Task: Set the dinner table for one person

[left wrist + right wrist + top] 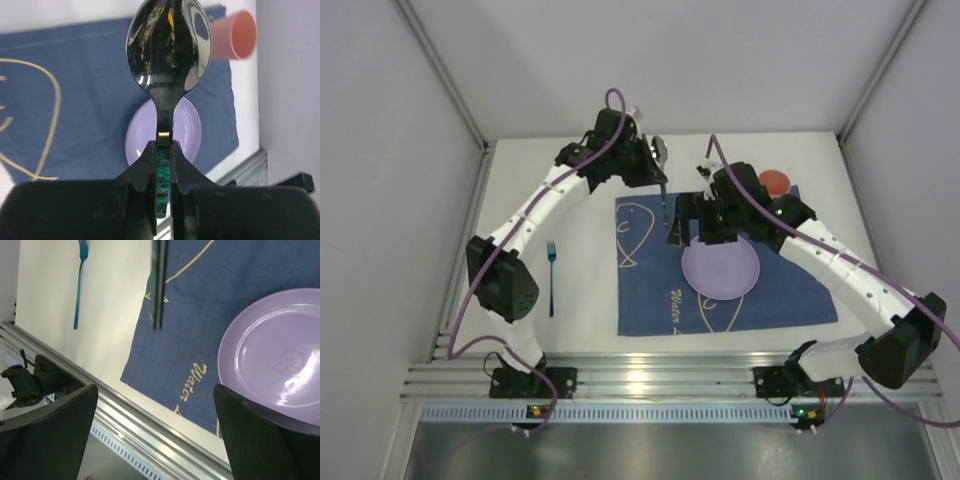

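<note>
Bases of both arms sit on a metal rail (640, 378) at the near edge of the dinner table (582, 300), a plain white top carrying everything else.

On bare white surface lies a blue fork (551, 278), flat, just left of a blue cloth (650, 290) with yellow fish outlines, and not touching it. On the cloth, about at its centre, rests a purple plate (720, 268).

Above the cloth by the plate's far-left rim hangs the right gripper (155, 390), fingers spread wide, nothing between them.

Further back, the left gripper (163, 147) is pinched on a spoon (167, 50) near its neck. The shiny bowl is on one side of the jaws. The teal handle is on the other, reaching down over the cloth's far part. The handle tip is well clear of the cloth.

At the cloth's far right corner stands a pinkish-red cup (775, 181).
</note>
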Robot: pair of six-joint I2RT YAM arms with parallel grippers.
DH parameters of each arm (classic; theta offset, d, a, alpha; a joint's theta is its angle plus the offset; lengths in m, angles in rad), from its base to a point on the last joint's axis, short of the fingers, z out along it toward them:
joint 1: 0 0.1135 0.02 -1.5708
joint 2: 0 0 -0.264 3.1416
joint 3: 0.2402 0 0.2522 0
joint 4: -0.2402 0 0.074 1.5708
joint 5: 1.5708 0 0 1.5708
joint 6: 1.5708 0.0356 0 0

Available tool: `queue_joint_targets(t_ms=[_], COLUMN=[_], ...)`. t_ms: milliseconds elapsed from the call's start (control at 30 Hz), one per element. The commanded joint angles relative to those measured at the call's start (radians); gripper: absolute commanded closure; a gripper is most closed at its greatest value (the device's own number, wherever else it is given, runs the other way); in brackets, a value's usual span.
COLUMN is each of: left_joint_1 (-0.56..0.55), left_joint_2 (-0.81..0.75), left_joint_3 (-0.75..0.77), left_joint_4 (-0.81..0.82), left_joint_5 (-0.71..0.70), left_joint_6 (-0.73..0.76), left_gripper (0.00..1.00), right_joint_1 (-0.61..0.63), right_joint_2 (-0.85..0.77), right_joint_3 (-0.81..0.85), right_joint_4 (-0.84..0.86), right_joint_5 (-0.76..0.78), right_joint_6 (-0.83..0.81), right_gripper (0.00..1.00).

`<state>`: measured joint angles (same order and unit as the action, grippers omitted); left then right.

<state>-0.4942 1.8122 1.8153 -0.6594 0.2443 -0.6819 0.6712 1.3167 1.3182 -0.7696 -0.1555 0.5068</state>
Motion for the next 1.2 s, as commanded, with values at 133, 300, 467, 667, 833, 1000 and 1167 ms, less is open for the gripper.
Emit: queue_joint_targets(t_ms=[133, 300, 467, 667, 833, 1000, 1167], left_joint_1=[-0.076, -0.083, -0.083, -0.084, -0.084, -0.083, -0.075], left_joint_2=[0.007, -0.030, -0.066, -0.123, -0.151, -0.171, -0.221], left_joint_3=[0.093, 0.055, -0.017, -0.137, -0.191, -0.221, -0.264], left_joint_4=[-0.082, -0.045, 0.033, 0.139, 0.138, 0.000, -0.121], left_joint_5=[0.101, 0.115, 0.151, 0.174, 0.147, -0.008, -0.175], left_joint_6=[-0.048, -0.080, -0.125, -0.171, -0.150, -0.050, 0.039], left_gripper=[1.00, 1.00, 1.00, 1.00, 1.00, 0.82, 0.56], right_joint_1=[0.014, 0.013, 0.014, 0.013, 0.013, -0.002, -0.057], right_joint_2=[0.087, 0.107, 0.119, 0.104, 0.038, -0.080, -0.224], right_joint_3=[0.099, 0.084, 0.062, 0.041, 0.001, -0.052, -0.117], right_joint_4=[0.090, 0.108, 0.135, 0.162, 0.161, 0.083, -0.048], right_joint_5=[0.079, 0.103, 0.085, 0.082, 0.102, 0.152, 0.224], right_joint_6=[-0.045, -0.045, -0.034, -0.024, -0.019, -0.019, -0.011], right_gripper=[0.02, 0.19, 0.54, 1.00, 1.00, 1.00, 1.00])
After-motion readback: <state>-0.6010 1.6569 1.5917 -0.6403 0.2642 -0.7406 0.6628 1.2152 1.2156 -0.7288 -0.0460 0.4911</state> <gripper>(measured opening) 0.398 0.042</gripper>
